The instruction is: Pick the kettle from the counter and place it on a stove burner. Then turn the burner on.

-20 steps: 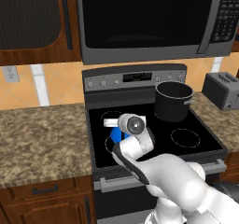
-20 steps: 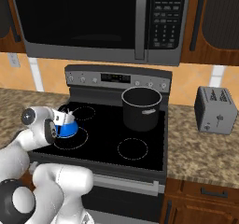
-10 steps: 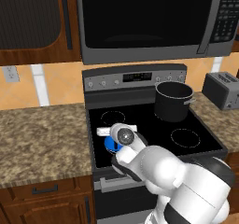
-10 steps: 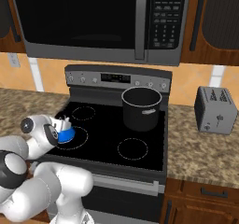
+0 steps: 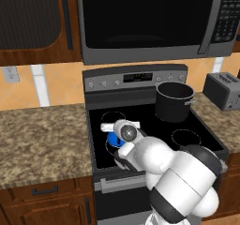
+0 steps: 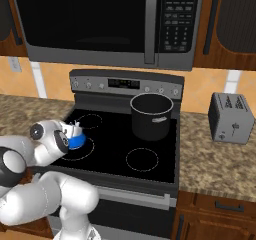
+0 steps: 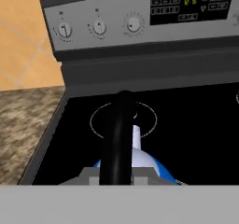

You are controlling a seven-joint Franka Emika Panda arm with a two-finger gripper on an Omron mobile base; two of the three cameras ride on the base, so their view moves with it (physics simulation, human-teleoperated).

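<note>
Left base view: you have the kettle (image 5: 114, 140) over the black cooktop (image 5: 206, 137), at the front-left zone, largely hidden behind the arm's wrist. Against the cooktop, the speckled counter (image 5: 42, 137) lies to the left, the dark-grey pot (image 5: 174, 101) stands on the back-right zone, and the toaster (image 5: 224, 90) sits off to the right.

Right base view: you see the kettle's blue body (image 6: 76, 142) over the front-left burner ring (image 6: 80, 149) of the cooktop, just beside the wrist. Whether it rests on the glass cannot be told. The pot (image 6: 151, 115) stands on the cooktop's back-right zone, well apart from the kettle.

Hand view: you look along the gripper (image 7: 116, 177), pressed together on the kettle's black handle (image 7: 117, 134), which rises upright before the camera. The blue body and pale tip (image 7: 136, 135) sit just behind the handle. A smaller burner ring (image 7: 149, 120) lies beyond on the cooktop, and the control panel with three knobs (image 7: 98, 27) stands at the cooktop's rear.
</note>
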